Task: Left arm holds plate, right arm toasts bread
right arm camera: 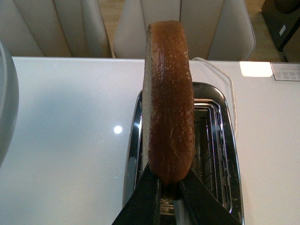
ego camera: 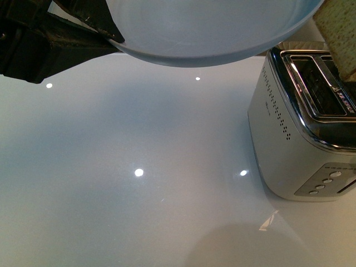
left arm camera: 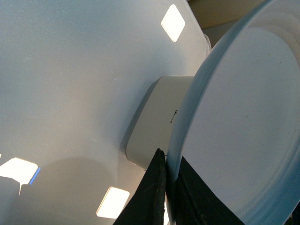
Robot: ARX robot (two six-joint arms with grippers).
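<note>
The pale blue-grey plate (ego camera: 211,30) hangs in the air at the top of the front view, tilted, with its rim pinched by my left gripper (ego camera: 108,30). In the left wrist view the plate (left arm camera: 243,131) stands edge-on and the left gripper (left arm camera: 169,176) is shut on its rim. The bread (right arm camera: 168,101), a tan slice with brown crust, is held upright in my right gripper (right arm camera: 169,185), directly above the slots of the silver toaster (right arm camera: 213,140). In the front view a corner of the bread (ego camera: 340,30) shows above the toaster (ego camera: 303,128).
The toaster stands at the right of the glossy white table (ego camera: 133,183), with its buttons on the near face. Its cable (right arm camera: 232,93) trails behind it. Pale chairs (right arm camera: 61,28) line the table's far edge. The plate's edge (right arm camera: 7,103) shows at one side of the right wrist view.
</note>
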